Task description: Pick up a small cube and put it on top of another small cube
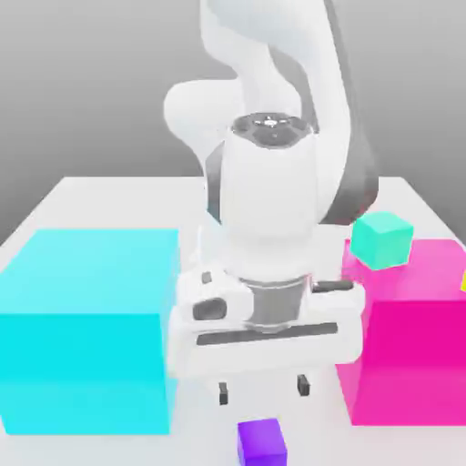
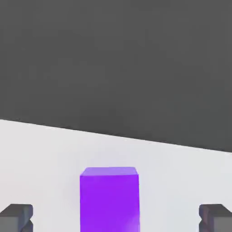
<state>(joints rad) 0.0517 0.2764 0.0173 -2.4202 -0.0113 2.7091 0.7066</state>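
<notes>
White desk. Resting on it: big cyan cube at the exterior view's left, big magenta cube at the right, purple cube at the near edge between them, apart from both.

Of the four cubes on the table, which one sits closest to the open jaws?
The small purple cube, on the table just below the gripper. The mint-green cube, huge cyan cube and huge magenta cube lie farther off.

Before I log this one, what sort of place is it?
Probably a simulated tabletop test scene, not a real room: a plain white table against a blank grey backdrop, flat-coloured blocks such as the huge cyan cube and small purple cube, and a white Panda gripper.
</notes>
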